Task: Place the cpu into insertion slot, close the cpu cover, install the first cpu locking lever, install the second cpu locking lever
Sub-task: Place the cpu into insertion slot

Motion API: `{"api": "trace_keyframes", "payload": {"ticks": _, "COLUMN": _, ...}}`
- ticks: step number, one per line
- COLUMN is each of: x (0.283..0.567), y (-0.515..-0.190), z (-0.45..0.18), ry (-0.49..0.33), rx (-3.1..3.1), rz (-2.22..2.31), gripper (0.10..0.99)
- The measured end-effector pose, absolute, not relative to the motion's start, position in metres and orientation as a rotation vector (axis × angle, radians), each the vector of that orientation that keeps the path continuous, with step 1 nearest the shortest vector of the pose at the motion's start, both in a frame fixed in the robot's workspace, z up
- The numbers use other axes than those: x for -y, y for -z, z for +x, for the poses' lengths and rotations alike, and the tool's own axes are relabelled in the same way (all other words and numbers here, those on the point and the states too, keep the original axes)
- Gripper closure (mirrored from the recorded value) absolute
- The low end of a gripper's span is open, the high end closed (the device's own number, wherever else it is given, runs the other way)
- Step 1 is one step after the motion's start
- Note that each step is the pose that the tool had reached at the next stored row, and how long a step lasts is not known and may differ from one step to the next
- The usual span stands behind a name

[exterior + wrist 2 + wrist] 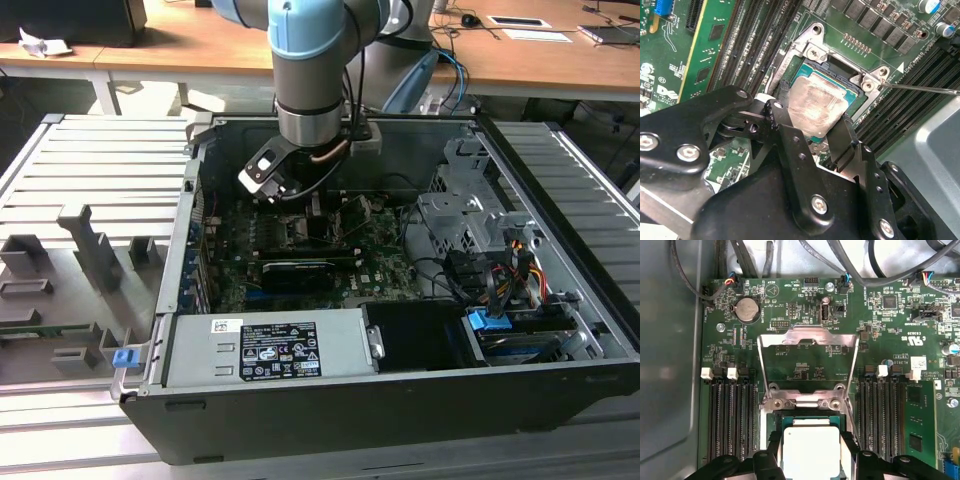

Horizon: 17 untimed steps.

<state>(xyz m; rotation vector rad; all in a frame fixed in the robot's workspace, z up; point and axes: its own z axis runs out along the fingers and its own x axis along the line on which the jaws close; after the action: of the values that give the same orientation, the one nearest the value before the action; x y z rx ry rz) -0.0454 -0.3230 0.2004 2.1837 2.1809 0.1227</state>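
The cpu, a flat square chip with a dull silvery top, lies level in the insertion slot on the green motherboard. My gripper is down over it, with one black finger against each opposite edge of the chip. The cpu cover, a thin silvery frame, is swung open away from the slot, hinged at its screws. A thin locking lever stands out to one side. In the exterior view the arm reaches down into the open computer case.
Rows of black memory slots flank the socket on both sides. Cables run across the board's far edge by the case wall. In the exterior view a power supply and a drive cage crowd the case.
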Motion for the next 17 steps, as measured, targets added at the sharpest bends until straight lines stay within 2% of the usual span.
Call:
{"api": "trace_keyframes", "payload": {"ticks": 13, "x": 0.3223, "y": -0.1981, "z": -0.0450, "ry": -0.120, "rx": -2.180, "rz": 2.182, "gripper": 0.545}}
{"api": "trace_keyframes", "payload": {"ticks": 14, "x": 0.3223, "y": -0.1980, "z": -0.0448, "ry": -0.120, "rx": -2.180, "rz": 2.182, "gripper": 0.533}}
{"api": "trace_keyframes", "payload": {"ticks": 15, "x": 0.3223, "y": -0.1980, "z": -0.0447, "ry": -0.120, "rx": -2.180, "rz": 2.182, "gripper": 0.475}}
{"api": "trace_keyframes", "payload": {"ticks": 16, "x": 0.3223, "y": -0.1980, "z": -0.0447, "ry": -0.120, "rx": -2.180, "rz": 2.182, "gripper": 0.475}}
{"api": "trace_keyframes", "payload": {"ticks": 17, "x": 0.3224, "y": -0.1982, "z": -0.0448, "ry": -0.119, "rx": -2.180, "rz": 2.182, "gripper": 0.412}}
